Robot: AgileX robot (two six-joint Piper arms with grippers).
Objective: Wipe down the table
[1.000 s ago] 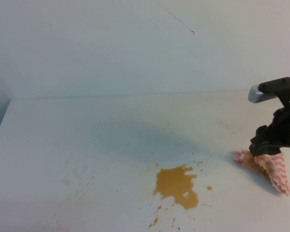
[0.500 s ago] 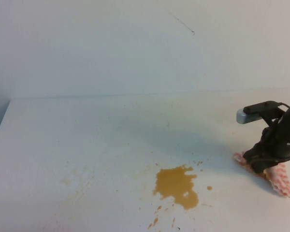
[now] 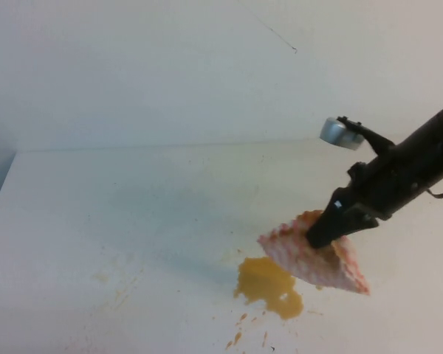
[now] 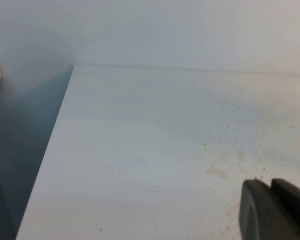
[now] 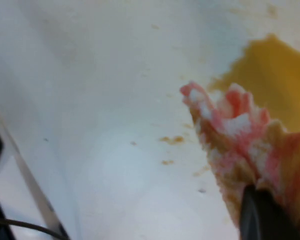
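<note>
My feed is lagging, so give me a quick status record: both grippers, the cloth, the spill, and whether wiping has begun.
right gripper: shut on cloth, above the spill's far right edge
cloth: pink-and-white checked, bunched, overlapping the spill's edge in the high view
spill: brown puddle, mostly uncovered, with small splatters on its near side
cloth touching table: cannot tell
left gripper: seen only in its wrist view, over the table's left part near faint stains
wiping: puddle looks unsmeared
</note>
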